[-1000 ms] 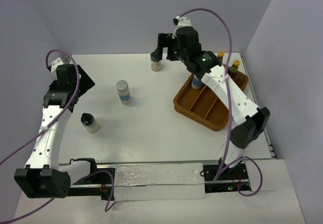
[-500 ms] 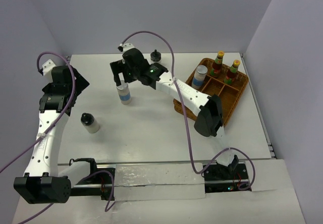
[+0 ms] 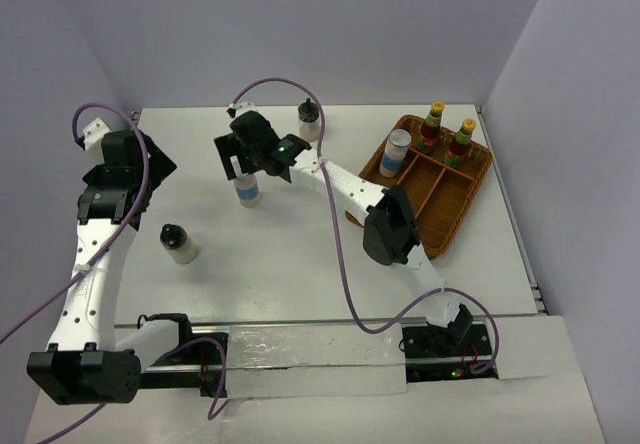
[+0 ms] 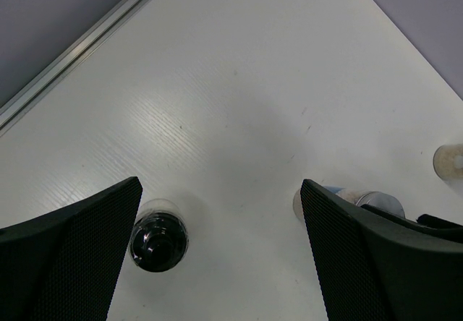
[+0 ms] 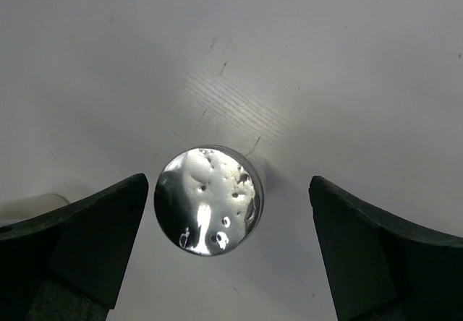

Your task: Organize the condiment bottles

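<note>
While the right hand (image 3: 236, 156) hangs over the middle of the surface (image 3: 300, 264), its fingers stand wide apart on either side of the first silver-lidded bottle (image 5: 210, 199) and touch nothing. That bottle stands upright with a blue band around its body. The left hand (image 4: 221, 263) is also spread and holds nothing. It hovers near the left edge. The first black-capped bottle (image 4: 159, 241) stands upright close by. The second black-capped bottle (image 3: 309, 121) stands near the far edge. The wicker basket (image 3: 400, 232) lies at the right. At its far end stand the second silver-lidded bottle (image 3: 397, 152), the first yellow-capped bottle (image 3: 433, 122) and the second yellow-capped bottle (image 3: 463, 139), all upright.
</note>
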Motion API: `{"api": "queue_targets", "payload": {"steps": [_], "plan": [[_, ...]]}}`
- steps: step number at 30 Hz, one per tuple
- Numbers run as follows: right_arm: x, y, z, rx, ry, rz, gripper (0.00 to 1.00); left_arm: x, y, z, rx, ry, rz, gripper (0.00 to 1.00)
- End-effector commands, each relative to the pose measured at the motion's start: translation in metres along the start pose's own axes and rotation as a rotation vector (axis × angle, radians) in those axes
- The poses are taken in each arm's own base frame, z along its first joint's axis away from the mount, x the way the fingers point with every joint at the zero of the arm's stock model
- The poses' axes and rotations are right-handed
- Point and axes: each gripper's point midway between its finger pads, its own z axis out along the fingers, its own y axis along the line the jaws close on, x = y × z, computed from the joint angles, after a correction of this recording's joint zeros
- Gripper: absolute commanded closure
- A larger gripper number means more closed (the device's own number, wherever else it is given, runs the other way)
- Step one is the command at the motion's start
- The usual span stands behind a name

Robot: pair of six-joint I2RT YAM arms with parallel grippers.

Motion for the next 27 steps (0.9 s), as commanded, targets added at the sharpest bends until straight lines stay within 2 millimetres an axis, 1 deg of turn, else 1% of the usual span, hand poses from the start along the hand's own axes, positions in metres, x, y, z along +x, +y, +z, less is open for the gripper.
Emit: {"api": "queue_targets", "payload": {"steps": [1, 4, 8, 10, 15, 16, 17, 18, 19, 21, 23, 24, 25, 27], "plan": [[-0.01, 0.018, 0.004, -0.052, -0.038, 0.0, 0.0, -0.017, 0.001, -0.008, 0.009, -0.051, -0.02, 0.0], [-0.004, 0.023, 0.009, -0.055, -0.029, -0.006, 0.0, -0.017, 0.001, -0.008, 0.007, -0.05, -0.017, 0.0], [0.002, 0.022, 0.014, -0.032, -0.024, -0.011, 0.0, -0.017, 0.001, -0.008, 0.009, -0.051, -0.013, 0.01], [0.005, 0.02, 0.016, -0.015, -0.021, -0.014, 0.05, -0.017, 0.001, -0.008, 0.01, -0.052, -0.011, 0.0], [0.004, 0.016, 0.015, 0.014, -0.031, -0.016, 0.32, -0.017, 0.001, -0.008, 0.011, -0.051, -0.006, 0.0], [0.003, 0.016, 0.014, 0.018, -0.034, -0.016, 0.42, -0.017, 0.001, -0.008, 0.012, -0.052, -0.006, 0.0], [0.002, 0.015, 0.013, 0.025, -0.038, -0.016, 0.5, -0.017, 0.001, -0.008, 0.011, -0.053, -0.005, 0.0], [0.0, 0.014, 0.011, 0.03, -0.043, -0.016, 0.56, -0.017, 0.001, -0.008, 0.011, -0.052, -0.004, 0.01], [-0.003, 0.015, 0.006, 0.032, -0.051, -0.015, 0.62, -0.017, 0.001, -0.008, 0.011, -0.053, -0.003, 0.0], [-0.018, 0.012, -0.008, 0.045, -0.079, -0.009, 0.81, -0.018, 0.002, -0.008, 0.009, -0.054, -0.001, 0.0], [-0.034, 0.008, -0.025, 0.058, -0.111, 0.001, 0.85, -0.018, 0.002, -0.008, 0.007, -0.055, 0.001, 0.01], [-0.048, 0.005, -0.04, 0.068, -0.139, 0.009, 0.86, -0.018, 0.002, -0.008, 0.006, -0.055, 0.001, 0.0], [-0.053, 0.004, -0.045, 0.071, -0.149, 0.013, 0.87, -0.019, 0.002, -0.008, 0.007, -0.056, 0.001, 0.01], [-0.075, -0.008, -0.071, 0.083, -0.191, 0.033, 0.9, -0.018, 0.002, -0.008, 0.007, -0.055, 0.002, 0.01]]}}
